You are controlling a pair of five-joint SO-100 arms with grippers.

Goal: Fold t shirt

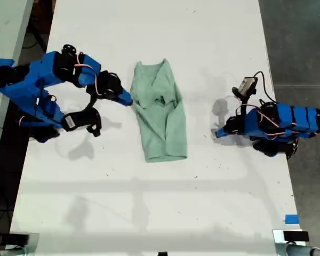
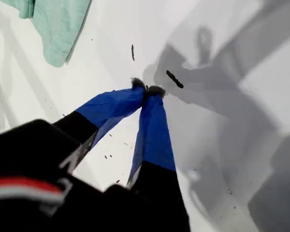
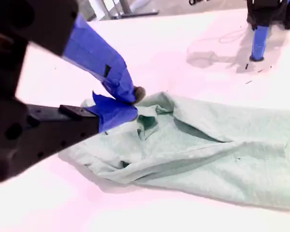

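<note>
You have my second gripper (image 3: 128,104) nearly closed at the t shirt's (image 1: 160,112) edge — grip unclear; my first gripper (image 2: 147,90) is closed, empty, on bare counter (image 1: 149,213).

A long white table (image 1: 149,213) fills most of the exterior view, its top carrying soft grey shadows and faint scuffs. Dark grey floor (image 1: 298,48) runs along that view's right. Blue tape (image 1: 291,218) (one small piece) marks the table's edge there.
</note>
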